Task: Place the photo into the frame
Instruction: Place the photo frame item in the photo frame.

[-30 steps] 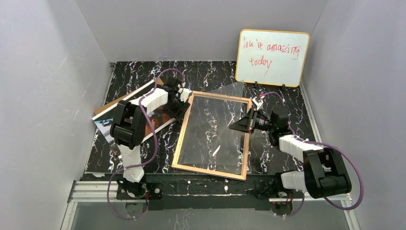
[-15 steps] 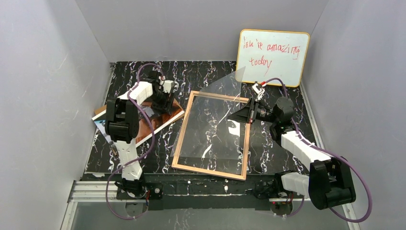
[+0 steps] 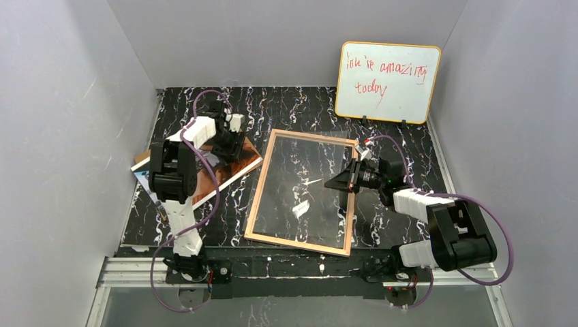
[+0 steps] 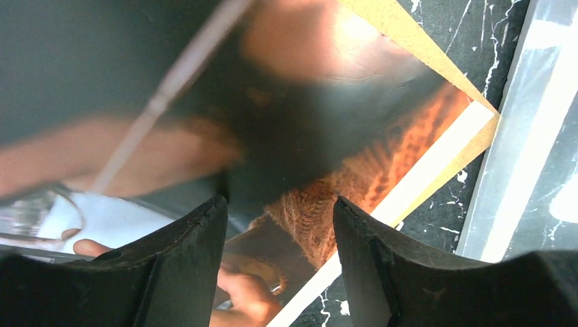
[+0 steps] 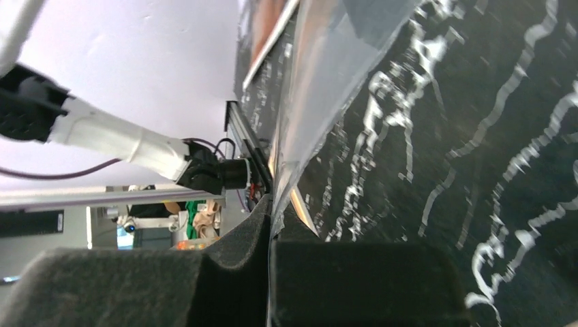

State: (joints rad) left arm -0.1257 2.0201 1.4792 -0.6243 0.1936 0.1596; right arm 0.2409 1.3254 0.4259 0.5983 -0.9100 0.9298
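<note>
The frame (image 3: 260, 184) lies tan side up in the middle of the table. My right gripper (image 3: 347, 178) is shut on the right edge of the clear pane (image 3: 300, 197), which lies low over the frame opening. In the right wrist view the pane (image 5: 327, 68) runs edge-on between my closed right gripper (image 5: 271, 225). The photo (image 3: 235, 165), dark with orange-red tones and a white border, lies left of the frame. My left gripper (image 3: 230, 145) is open just above it. In the left wrist view the photo (image 4: 382, 170) fills the space under my open left gripper (image 4: 279, 204).
A brown backing board (image 3: 143, 158) lies under the photo and shows at its edge in the left wrist view (image 4: 409, 34). An orange-rimmed whiteboard (image 3: 386, 82) with red writing leans on the back wall at the right. Grey walls close in three sides.
My left gripper has swung left from the frame's far-left corner to over the photo. My right gripper has lowered the raised pane down toward the frame.
</note>
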